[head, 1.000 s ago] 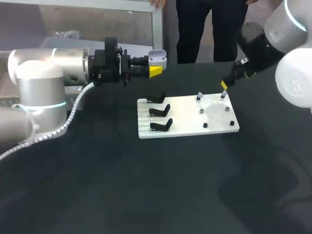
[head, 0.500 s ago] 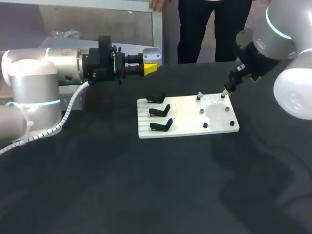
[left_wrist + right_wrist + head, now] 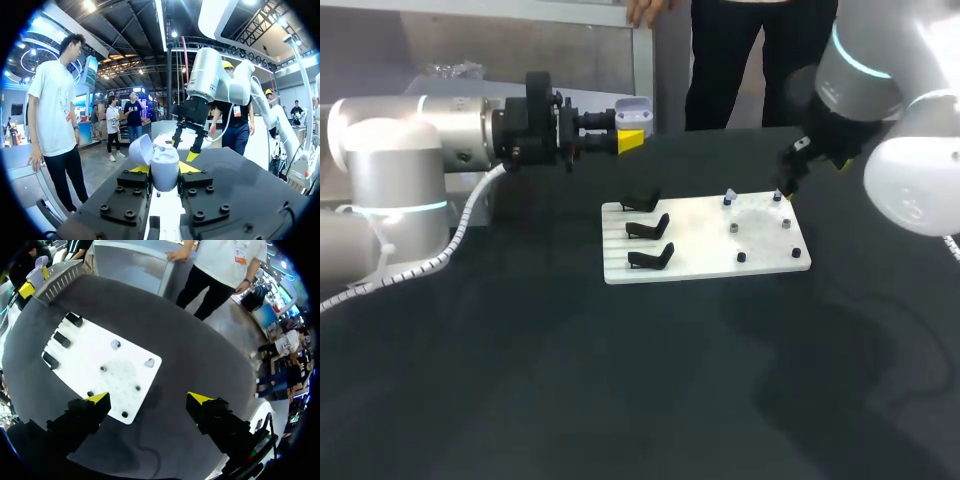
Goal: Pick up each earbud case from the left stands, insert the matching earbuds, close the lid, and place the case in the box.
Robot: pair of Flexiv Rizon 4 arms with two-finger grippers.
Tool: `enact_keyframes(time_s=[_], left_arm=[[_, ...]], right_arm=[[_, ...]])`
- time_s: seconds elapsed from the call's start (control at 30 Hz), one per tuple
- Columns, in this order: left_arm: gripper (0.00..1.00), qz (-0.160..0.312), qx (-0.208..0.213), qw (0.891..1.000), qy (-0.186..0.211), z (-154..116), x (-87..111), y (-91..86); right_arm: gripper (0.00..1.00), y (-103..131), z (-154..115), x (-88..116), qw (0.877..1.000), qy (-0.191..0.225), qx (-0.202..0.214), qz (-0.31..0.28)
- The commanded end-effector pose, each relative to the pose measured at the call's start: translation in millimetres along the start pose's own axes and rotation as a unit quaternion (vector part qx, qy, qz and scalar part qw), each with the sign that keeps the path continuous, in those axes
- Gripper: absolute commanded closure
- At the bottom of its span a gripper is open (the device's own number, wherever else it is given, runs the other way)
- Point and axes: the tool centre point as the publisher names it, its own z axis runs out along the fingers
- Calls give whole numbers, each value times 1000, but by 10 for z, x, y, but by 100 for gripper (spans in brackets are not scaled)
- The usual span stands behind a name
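As things lie on the table (image 3: 570,400), the task looks well under way rather than done. The left arm (image 3: 420,140) reaches across the far side, and the right arm (image 3: 880,100) comes in over the far right corner of the board (image 3: 700,255). All three stands (image 3: 649,227) on that board are bare — so no case waits to be picked. The left gripper (image 3: 164,168) is clamped on one case (image 3: 165,157), held in the air near the box (image 3: 62,272) with its lid (image 3: 140,150) open; no earbuds can be made out inside. The right gripper (image 3: 150,399) hangs just above the pegs (image 3: 741,257), its fingers (image 3: 99,399) wide apart with nothing between them. Two pale earbuds (image 3: 730,196) sit on the far pegs; the others look bare, though too small to be sure. Left to do, by this reading — fetch that pair, seat it, shut the lid, box the case.
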Motion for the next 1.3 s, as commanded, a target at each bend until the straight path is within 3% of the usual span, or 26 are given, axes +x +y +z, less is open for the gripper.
enact_keyframes(time_s=[0.03, 0.17, 0.2, 0.23, 0.57, 0.63, 0.67, 0.73, 0.83, 1.3], left_arm=[[100, -1, 2, 1000, 0, 11, 4, 27], [100, -1, 2, 1000, 0, 11, 4, 27], [100, -1, 2, 1000, 0, 11, 4, 27], [100, -1, 2, 1000, 0, 11, 4, 27], [100, -1, 2, 1000, 0, 11, 4, 27], [100, -1, 2, 1000, 0, 11, 4, 27], [100, -1, 2, 1000, 0, 11, 4, 27], [100, -1, 2, 1000, 0, 11, 4, 27], [100, -1, 2, 1000, 0, 11, 4, 27], [100, -1, 2, 1000, 0, 11, 4, 27]], right_arm=[[16, 82, 164, -187, 1000, 25, 3, 1], [34, 149, 290, -231, 999, 38, 2, 8], [50, 154, 324, -245, 999, 40, 8, 17], [53, 153, 347, -255, 999, 44, 15, 22], [51, 196, 520, -272, 996, 53, 26, 70], [47, 194, 550, -276, 996, 57, 28, 69], [36, 187, 569, -275, 996, 58, 28, 69], [35, 175, 592, -277, 995, 59, 29, 69], [46, 137, 628, -277, 995, 65, 35, 67], [51, 23, 777, -296, 993, 68, 53, 76]])
